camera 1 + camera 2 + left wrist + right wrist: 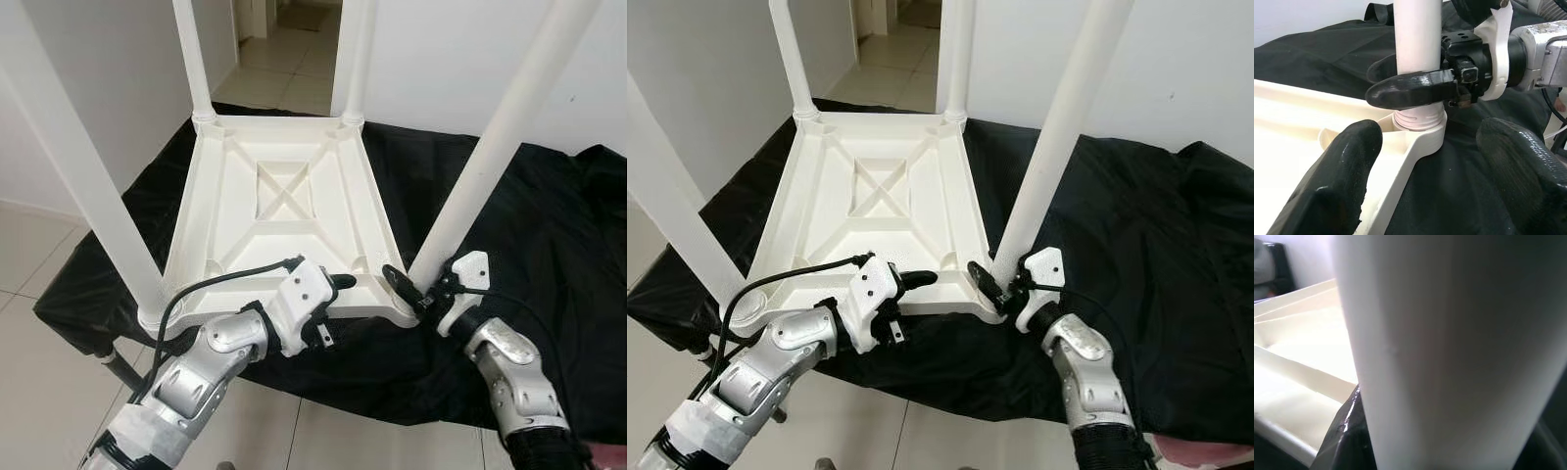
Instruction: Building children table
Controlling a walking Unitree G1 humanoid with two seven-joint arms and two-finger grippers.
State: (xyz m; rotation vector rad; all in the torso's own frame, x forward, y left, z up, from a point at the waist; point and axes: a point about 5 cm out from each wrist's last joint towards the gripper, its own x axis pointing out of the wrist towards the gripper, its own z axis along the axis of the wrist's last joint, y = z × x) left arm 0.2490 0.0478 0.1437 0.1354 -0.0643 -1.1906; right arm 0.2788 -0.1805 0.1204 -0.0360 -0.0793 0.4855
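So from the head cams I've got the white plastic kids' table (279, 211) lying upside down on a black cloth (529, 255), ribbed underside facing up with that X-shaped brace in the middle. The cloth covers a low bench, with tiled floor (39, 392) all around it. All four legs stand in their corner sockets: two far ones (193, 59) up by the doorway, one near-left leg (88, 186) and the near-right leg (509, 117) that I'm working on.

The right gripper (416, 286) is clamped round the near-right leg just above its socket. From the left wrist view you can see one black finger (1410, 90) wrapped across the front of the leg and the other behind it, so the fingers are closed snug on the leg. The threaded base of the leg is sitting in the round corner socket (1422, 134), with a few threads showing above the rim. The right wrist cam is basically just a close-up of white leg (1449, 347), with the tabletop's ribs off to the side.

The left gripper (338, 304) hovers at the near edge of the table, just beside that same corner. Its fingers (1337, 176) are spread wide apart and holding nothing, one over the table's edge, the other over the cloth.
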